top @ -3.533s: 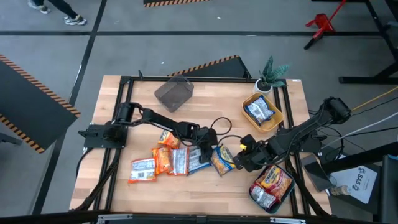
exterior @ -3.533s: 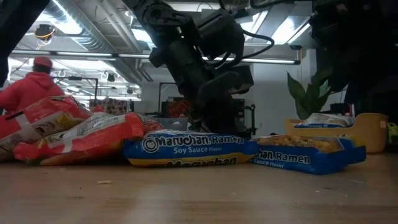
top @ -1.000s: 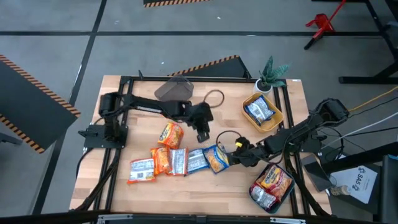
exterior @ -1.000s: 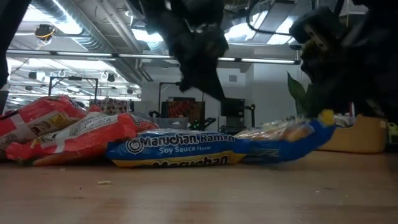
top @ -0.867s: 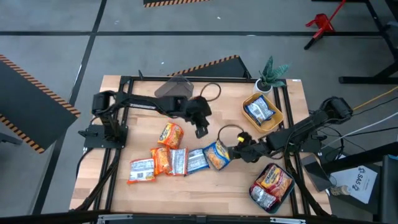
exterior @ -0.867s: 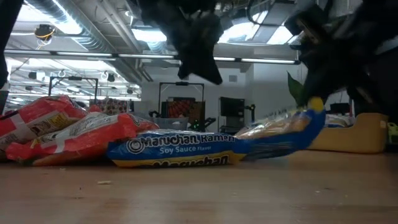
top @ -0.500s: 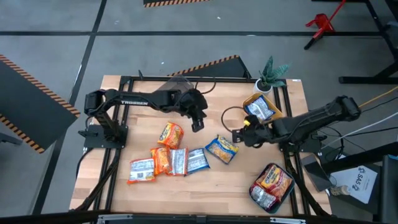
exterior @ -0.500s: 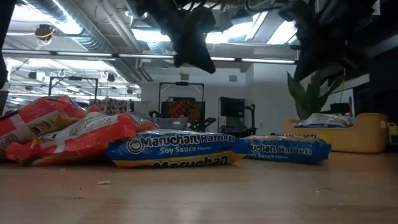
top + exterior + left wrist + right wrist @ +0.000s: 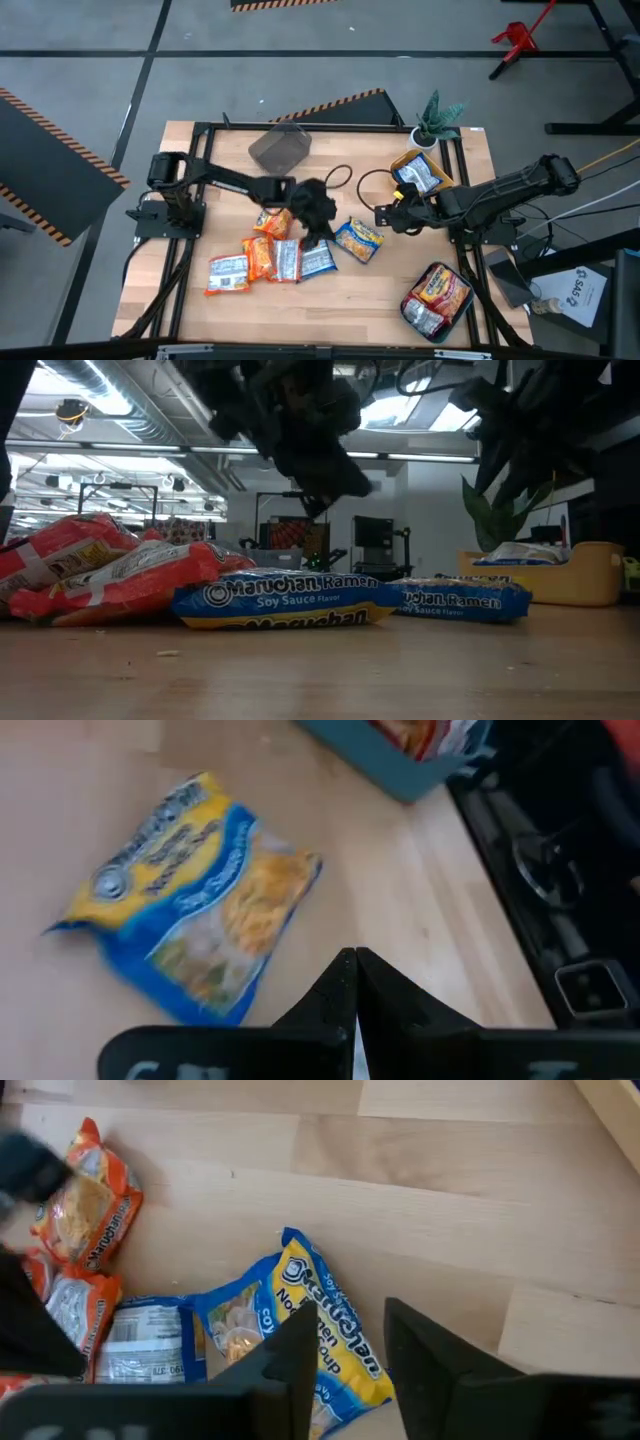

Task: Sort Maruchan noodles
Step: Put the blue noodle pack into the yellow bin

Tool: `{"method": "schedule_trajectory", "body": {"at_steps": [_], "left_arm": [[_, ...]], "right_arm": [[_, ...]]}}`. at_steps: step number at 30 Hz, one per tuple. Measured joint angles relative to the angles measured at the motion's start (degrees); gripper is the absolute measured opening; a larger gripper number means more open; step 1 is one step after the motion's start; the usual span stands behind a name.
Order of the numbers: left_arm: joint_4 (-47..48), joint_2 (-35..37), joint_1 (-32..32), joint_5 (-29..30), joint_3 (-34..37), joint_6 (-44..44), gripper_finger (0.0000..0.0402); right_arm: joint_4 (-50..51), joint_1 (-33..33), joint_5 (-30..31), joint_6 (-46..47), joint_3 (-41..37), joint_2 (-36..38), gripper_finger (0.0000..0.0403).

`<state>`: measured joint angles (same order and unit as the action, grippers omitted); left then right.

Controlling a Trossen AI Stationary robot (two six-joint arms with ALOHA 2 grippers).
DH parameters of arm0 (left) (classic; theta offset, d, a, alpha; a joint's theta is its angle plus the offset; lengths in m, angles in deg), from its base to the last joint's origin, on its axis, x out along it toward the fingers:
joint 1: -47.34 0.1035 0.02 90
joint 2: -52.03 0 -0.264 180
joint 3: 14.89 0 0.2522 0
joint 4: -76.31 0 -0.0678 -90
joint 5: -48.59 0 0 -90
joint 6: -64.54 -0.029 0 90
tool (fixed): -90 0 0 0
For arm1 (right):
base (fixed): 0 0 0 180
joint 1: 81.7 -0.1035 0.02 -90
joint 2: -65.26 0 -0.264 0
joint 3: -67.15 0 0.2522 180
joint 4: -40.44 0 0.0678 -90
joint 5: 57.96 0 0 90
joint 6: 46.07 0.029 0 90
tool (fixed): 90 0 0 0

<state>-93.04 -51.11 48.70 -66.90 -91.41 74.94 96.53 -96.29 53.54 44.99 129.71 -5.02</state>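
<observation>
Several Maruchan packets lie flat on the table. A blue-yellow packet [image 9: 358, 240] [image 9: 322, 1330] [image 9: 190, 900] lies alone right of a row of others: a blue-white one [image 9: 318, 258] [image 9: 285, 600], white-silver and orange ones [image 9: 262, 257], and an orange one [image 9: 272, 222]. My left gripper [image 9: 318, 218] [image 9: 353, 970] hovers shut over the row's right end, touching nothing. My right gripper [image 9: 384, 215] [image 9: 350, 1330] is open and raised, just to the far right of the lone blue-yellow packet.
A yellow container [image 9: 440, 195] holding a packet stands at the far right beside a small plant [image 9: 437, 118]. A teal container [image 9: 405, 312] with orange packets sits at the near right corner. A grey container [image 9: 280, 150] is at the far middle. Cables loop between the arms.
My right gripper held the blue-yellow packet's right end tilted up off the table, carried it a little toward the far edge, then let go and rose. The packet dropped flat. My left gripper swung toward the far edge, then back toward the near edge over the row.
</observation>
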Motion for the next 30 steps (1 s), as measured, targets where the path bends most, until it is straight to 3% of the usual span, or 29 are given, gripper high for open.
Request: {"method": "schedule_trajectory", "body": {"at_steps": [4, 10, 13, 20, 24, 30], "left_arm": [[-8.96, -4.13, -0.60, 5.47, 2.24, 1.33, 0.0000], [-13.91, -10.81, -1.52, 3.43, 2.19, 1.90, 0.0000], [-13.91, -12.75, -2.02, 5.25, 2.17, 2.14, 0.0000], [-10.51, -13.69, -1.28, 10.35, 2.15, 3.07, 0.0000], [-10.77, -12.44, -0.75, 7.02, 2.27, 3.60, 0.0000], [-17.53, -7.89, -0.61, 7.36, 1.98, 3.09, 0.0000]], "right_arm": [[0.23, 0.00, -0.07, 0.26, 0.00, 0.00, 0.0127], [0.21, -0.07, -0.07, 1.64, -0.02, 0.00, 0.0134], [0.19, -0.07, -0.07, 1.70, -0.02, 0.00, 0.0134], [0.17, -0.07, -2.30, 0.85, -0.02, -0.42, 0.0134], [0.25, -0.62, -3.11, -0.03, -0.07, -1.14, 0.0134], [0.29, -2.48, -1.09, 0.04, -0.04, -1.11, 0.0134]]}}
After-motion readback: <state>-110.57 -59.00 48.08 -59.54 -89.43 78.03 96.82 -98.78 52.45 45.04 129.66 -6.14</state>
